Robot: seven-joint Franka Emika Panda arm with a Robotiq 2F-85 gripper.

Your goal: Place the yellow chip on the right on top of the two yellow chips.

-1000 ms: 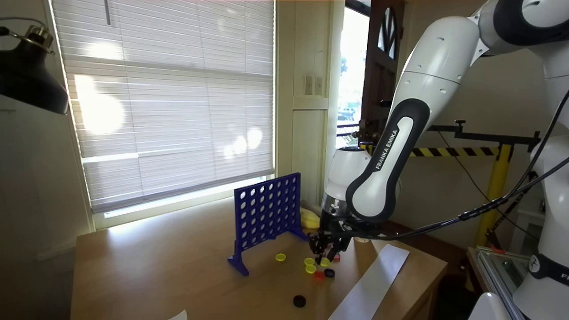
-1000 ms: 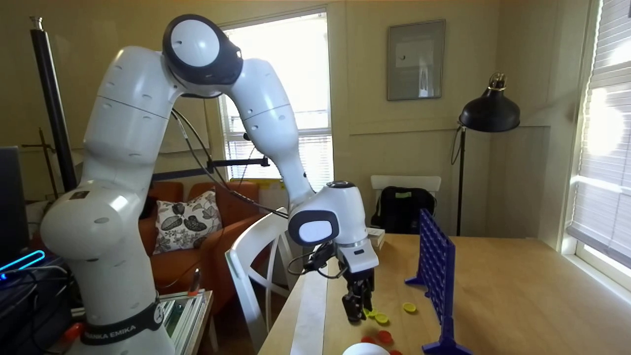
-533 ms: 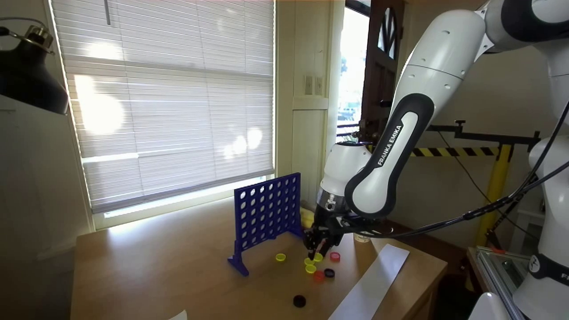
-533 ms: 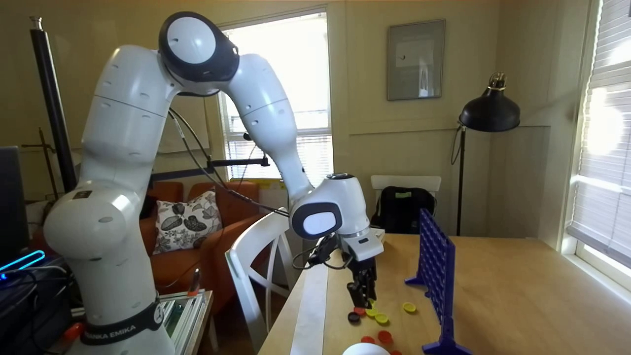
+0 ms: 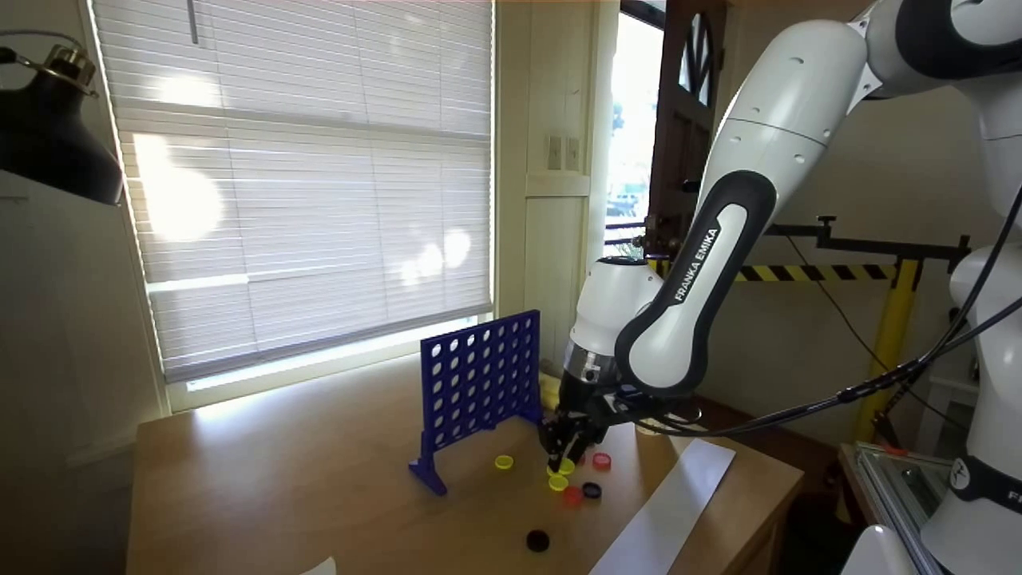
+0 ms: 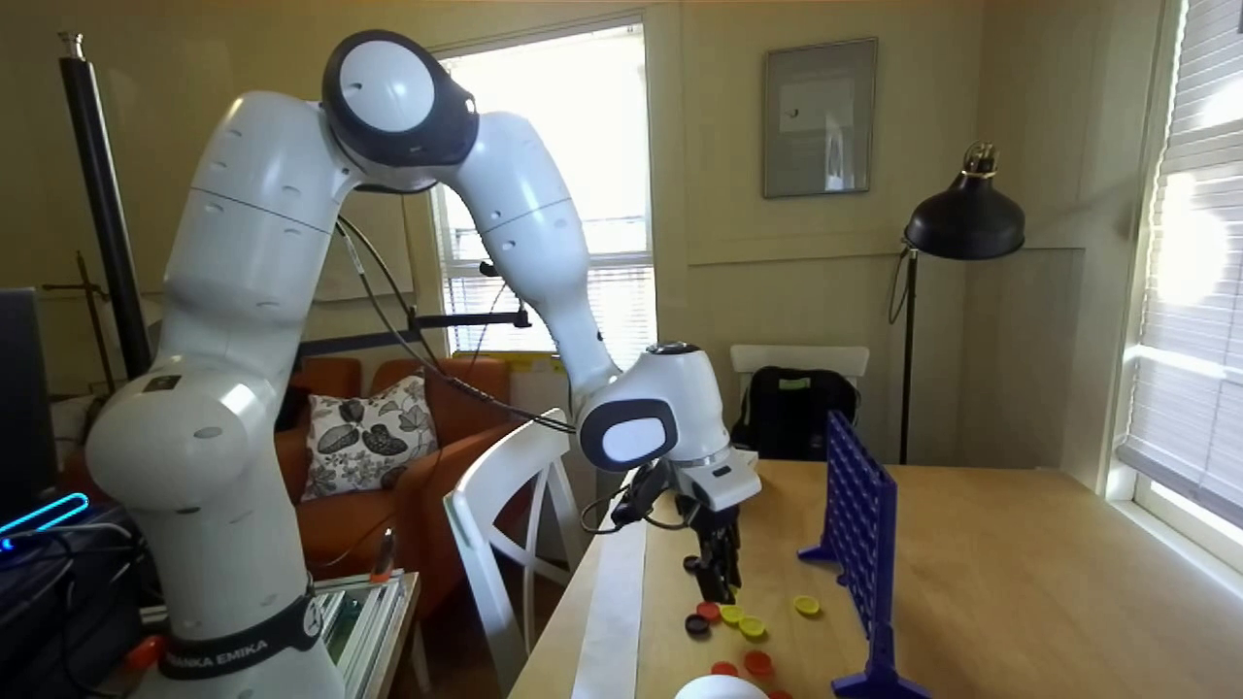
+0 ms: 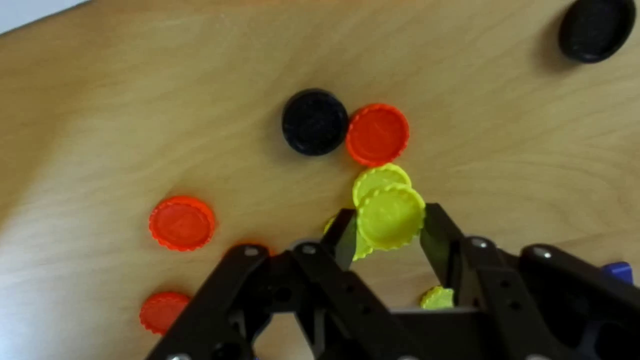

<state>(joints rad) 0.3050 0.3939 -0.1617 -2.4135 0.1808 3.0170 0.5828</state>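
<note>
One yellow chip [image 7: 391, 216] gripped at opposite edges; end effector [image 7: 389, 222] parted only by it. Wrist view: lower yellow chip [image 7: 380, 175] peeks out beneath at eleven o'clock, second lower chip [image 7: 362, 247] at seven; contact unclear. Judged step: lifting; next, carry, lower, release. Round, no long axis; face up.

The white arm [image 5: 782, 120] wore dark trim [image 5: 696, 264] lettered FRANKA EMIKA; below that trim were black cables [image 5: 853, 393] and silver-screwed jaws.
</note>
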